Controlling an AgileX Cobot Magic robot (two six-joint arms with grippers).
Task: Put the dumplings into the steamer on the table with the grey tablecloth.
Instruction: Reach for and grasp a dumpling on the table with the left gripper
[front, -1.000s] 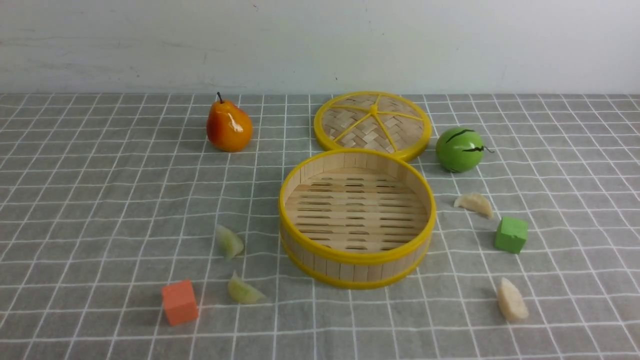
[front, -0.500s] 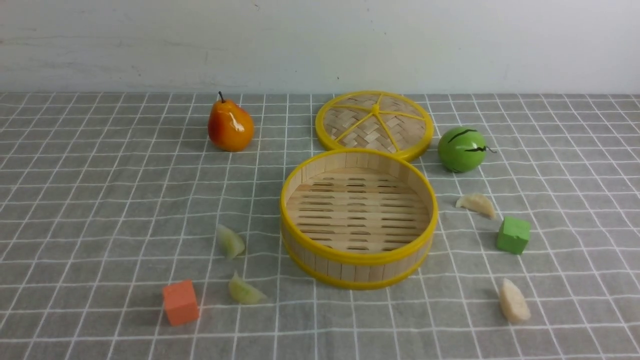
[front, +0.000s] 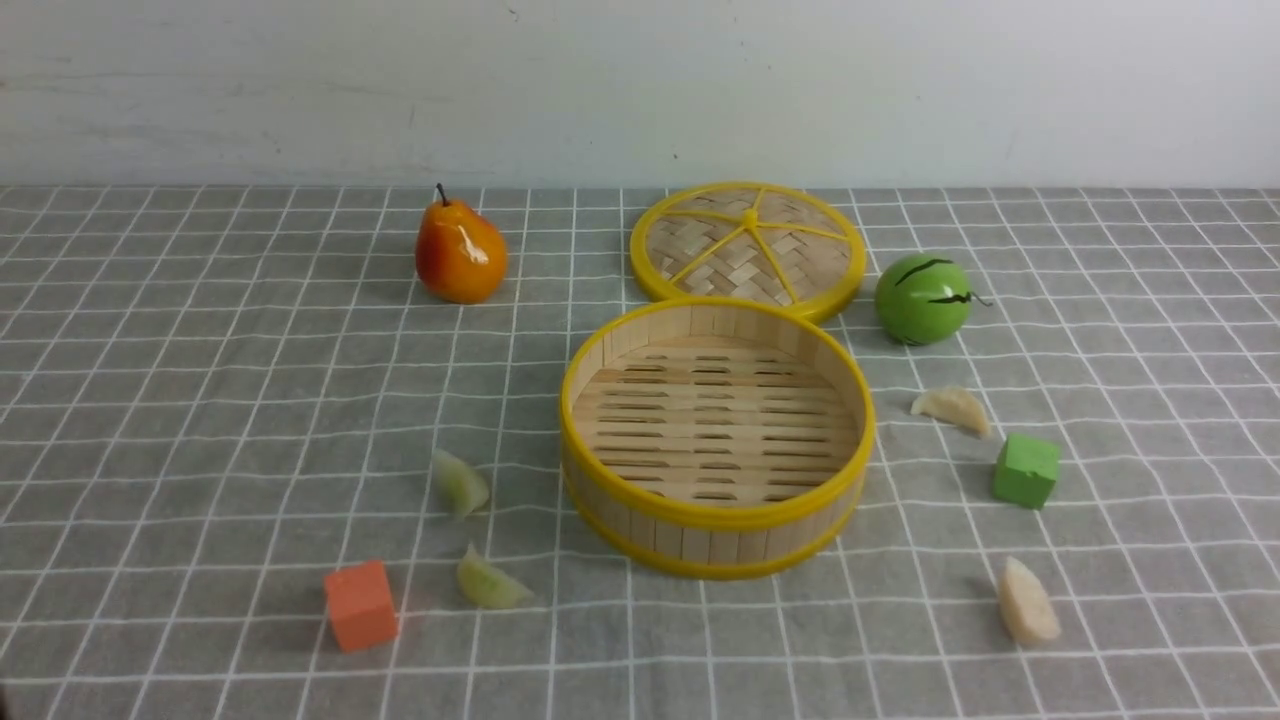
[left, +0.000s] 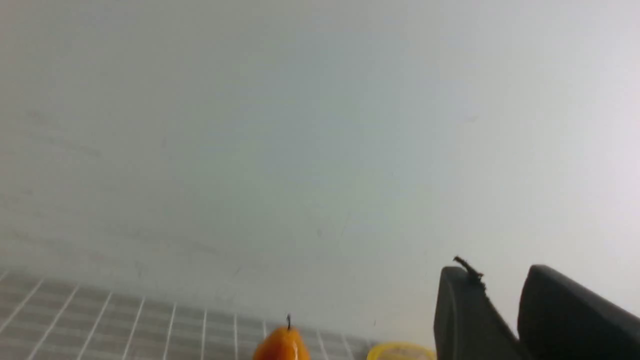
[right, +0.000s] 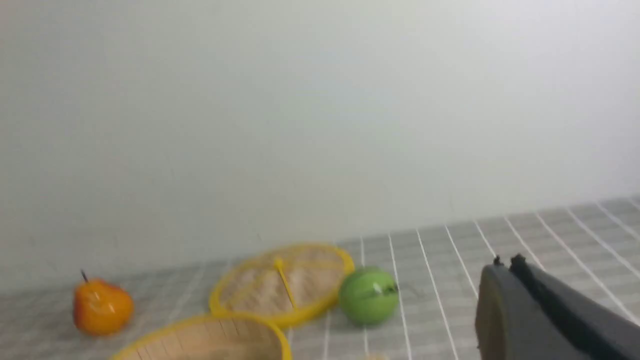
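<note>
- One round bamboo steamer (front: 715, 515) sits near the middle of the surface (front: 250, 400), its slatted floor bare; all four dumplings lie outside it.
- The flat woven lid (front: 748, 245) lies just beyond the steamer, toward the surface's far edge.
- Two pale green dumplings (front: 461, 484) (front: 490, 582) rest between the steamer and the left edge, an orange cube (front: 361, 605) near them on the side toward the near-left corner.
- Two cream dumplings (front: 953, 409) (front: 1027, 603) lie toward the right edge, a green cube (front: 1027, 470) between them.
- An orange-red pear (front: 461, 250) stands by the far edge, left of the lid; a green melon-like fruit (front: 923, 299) is right of the lid.
- A grey, white-lined cloth (front: 300, 330) covers the surface, and a pale, lightly marked wall (front: 600, 90) rises behind.
- The left end effector (left: 500, 270) is spread, nothing between its tips; the right one (right: 507, 262) is pressed together, empty.
- The surface's near edge is cut off, and a dark sliver at the front view's lower left corner is too cropped to identify.
- In the right wrist view the steamer is partly cropped and blurred.
</note>
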